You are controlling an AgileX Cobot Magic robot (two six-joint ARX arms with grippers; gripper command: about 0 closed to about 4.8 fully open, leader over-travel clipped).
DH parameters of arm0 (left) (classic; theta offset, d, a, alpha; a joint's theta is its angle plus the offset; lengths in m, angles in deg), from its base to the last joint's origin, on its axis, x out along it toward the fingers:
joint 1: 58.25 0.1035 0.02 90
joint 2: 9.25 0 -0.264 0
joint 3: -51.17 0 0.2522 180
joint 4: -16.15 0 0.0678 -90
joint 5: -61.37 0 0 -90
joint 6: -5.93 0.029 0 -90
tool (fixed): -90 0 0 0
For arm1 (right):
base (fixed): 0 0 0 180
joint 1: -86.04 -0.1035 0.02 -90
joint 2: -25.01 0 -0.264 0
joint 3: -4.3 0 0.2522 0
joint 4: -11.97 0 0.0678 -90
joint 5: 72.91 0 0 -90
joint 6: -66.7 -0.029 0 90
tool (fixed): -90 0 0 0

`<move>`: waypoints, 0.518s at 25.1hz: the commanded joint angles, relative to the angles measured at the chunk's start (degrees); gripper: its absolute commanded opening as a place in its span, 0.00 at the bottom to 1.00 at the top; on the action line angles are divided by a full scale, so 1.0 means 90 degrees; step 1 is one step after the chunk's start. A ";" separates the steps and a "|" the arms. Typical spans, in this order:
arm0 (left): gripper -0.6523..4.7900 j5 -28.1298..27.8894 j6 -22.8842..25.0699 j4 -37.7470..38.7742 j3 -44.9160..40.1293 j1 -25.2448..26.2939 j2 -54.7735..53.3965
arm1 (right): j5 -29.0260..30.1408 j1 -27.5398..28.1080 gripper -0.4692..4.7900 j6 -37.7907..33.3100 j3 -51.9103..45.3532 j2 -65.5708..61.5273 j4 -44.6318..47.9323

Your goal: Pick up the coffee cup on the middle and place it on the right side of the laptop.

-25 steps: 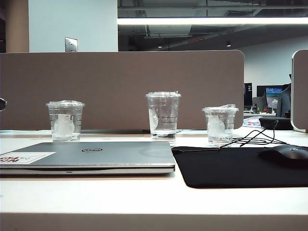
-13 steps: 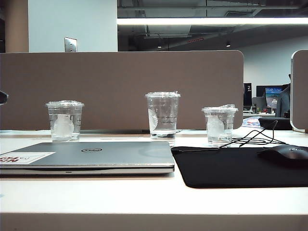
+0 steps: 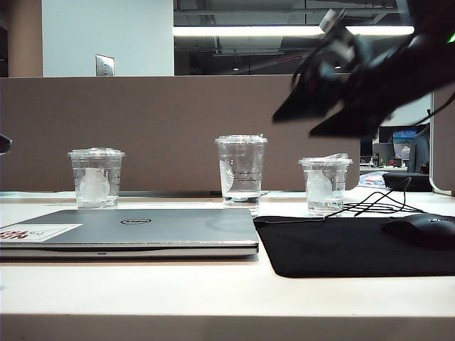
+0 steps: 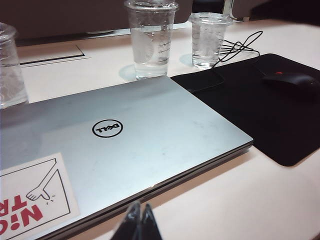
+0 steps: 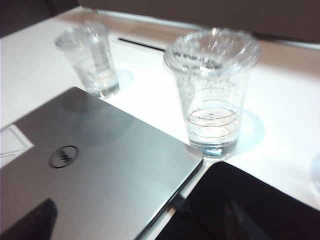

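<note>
- at the desk's back edge, just behind the thin silver-grey laptop's (image 3: 131, 231) far right corner: tall clear ridged plastic coffee cup (image 3: 241, 170) upright, untouched.
- right gripper (image 3: 334, 106) hangs spread open above, empty.
- left gripper (image 4: 137, 225) clenched, near the laptop's front edge.
- grasp, carry and placement all outstanding.

Coffee cup (image 5: 212, 95) upright beside laptop (image 5: 100, 165) corner, mouse mat (image 5: 240, 210) adjacent

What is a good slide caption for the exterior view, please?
Open right gripper hangs above and to the right of the tall clear plastic coffee cup, standing untouched behind the closed silver-grey Dell laptop.
</note>
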 commanded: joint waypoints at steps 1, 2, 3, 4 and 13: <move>0.11 0.0002 0.0027 -0.0085 0.0019 0.0000 0.0000 | 0.0007 -0.0119 1.00 0.0024 0.0784 -0.1183 0.0787; 0.11 0.0002 0.0027 -0.0083 0.0019 0.0000 0.0000 | 0.0002 -0.0172 1.00 0.0024 0.1175 -0.1710 0.0835; 0.11 0.0000 0.0027 -0.0083 0.0019 0.0002 0.0000 | 0.0002 -0.0177 1.00 0.0027 0.1370 -0.1948 0.0831; 0.11 0.0002 0.0027 -0.0083 0.0019 0.0002 0.0000 | 0.0002 -0.0192 1.00 0.0027 0.1593 -0.2225 0.0828; 0.11 0.0002 0.0027 -0.0080 0.0017 0.0002 0.0000 | -0.0333 -0.0267 1.00 0.0027 0.2737 -0.3796 0.0903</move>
